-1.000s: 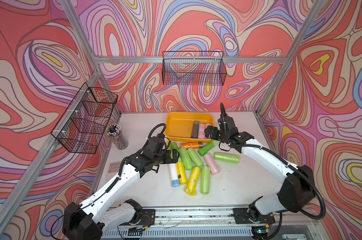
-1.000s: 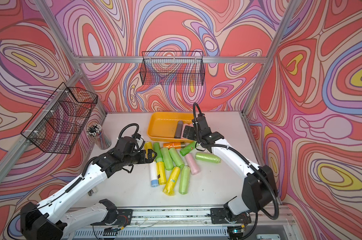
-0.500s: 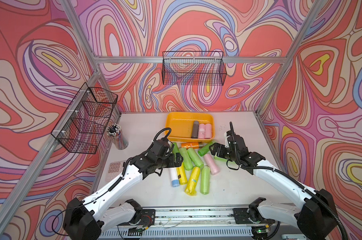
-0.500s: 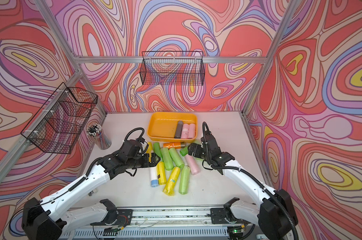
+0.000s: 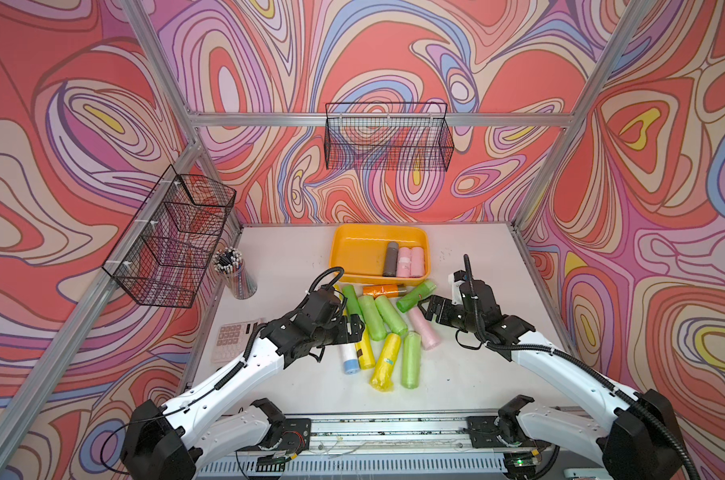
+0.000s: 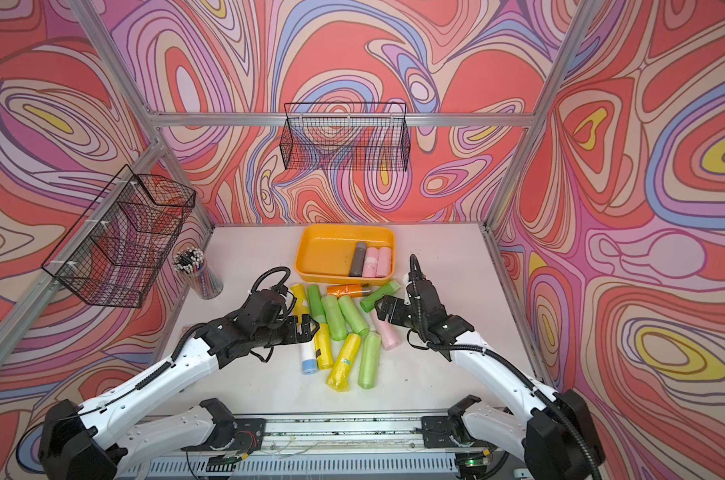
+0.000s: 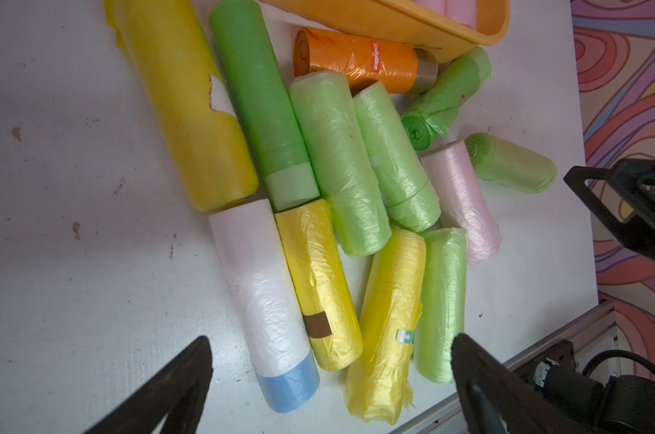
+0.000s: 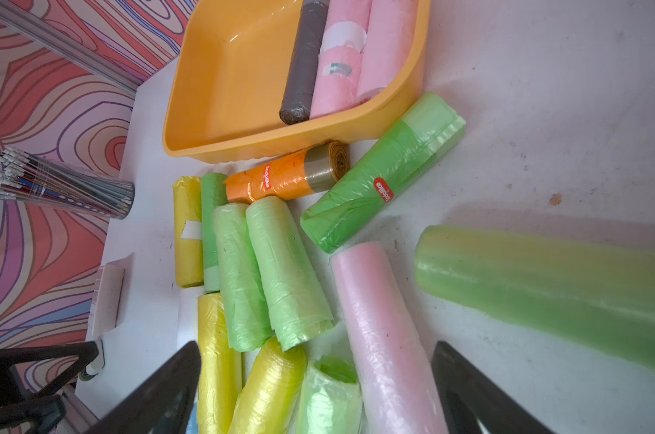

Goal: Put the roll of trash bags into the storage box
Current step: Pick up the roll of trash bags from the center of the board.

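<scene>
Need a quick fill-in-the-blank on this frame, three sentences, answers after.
1. The storage box already holds ___ rolls.
2. The roll lying just outside the box, parallel to its near wall, is ___ in colour.
3. The left gripper and the right gripper are both ___, with nothing held in either.

Missing words: three; orange; open.

Storage box (image 5: 354, 257) glossy smooth plastic; rolls (image 7: 337, 161) crinkly shiny film; baskets (image 5: 388, 137) wire.
</scene>
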Motion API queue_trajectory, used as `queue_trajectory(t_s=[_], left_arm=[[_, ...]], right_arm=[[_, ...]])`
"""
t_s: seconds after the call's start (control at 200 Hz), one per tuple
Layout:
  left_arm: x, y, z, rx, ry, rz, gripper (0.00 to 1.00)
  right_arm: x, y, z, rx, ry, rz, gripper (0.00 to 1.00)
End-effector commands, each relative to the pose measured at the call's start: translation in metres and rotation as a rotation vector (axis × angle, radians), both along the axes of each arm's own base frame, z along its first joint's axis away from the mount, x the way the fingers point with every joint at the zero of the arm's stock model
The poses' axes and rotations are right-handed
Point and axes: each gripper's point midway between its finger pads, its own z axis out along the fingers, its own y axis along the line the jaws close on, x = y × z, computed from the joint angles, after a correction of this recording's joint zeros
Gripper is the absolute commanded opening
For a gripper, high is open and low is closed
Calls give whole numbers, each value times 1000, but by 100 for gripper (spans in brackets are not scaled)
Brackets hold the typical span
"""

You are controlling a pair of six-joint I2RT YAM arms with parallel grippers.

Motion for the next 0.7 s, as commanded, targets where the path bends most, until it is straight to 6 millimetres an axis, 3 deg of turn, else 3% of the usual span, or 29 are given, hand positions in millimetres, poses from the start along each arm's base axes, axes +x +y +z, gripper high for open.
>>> queue_trajectory(t_s=[0.0, 0.371, 0.696], left_arm=[[-2, 3, -5, -7, 1, 29, 100], [-9, -2, -25, -23, 35, 18, 100], [-2, -9, -34, 21, 51, -18, 100]], right_arm=[[-4, 1, 3, 33, -10, 4, 98], [-15, 6, -7, 109, 5, 14, 98], [-14, 6, -10, 104, 20, 15, 98]])
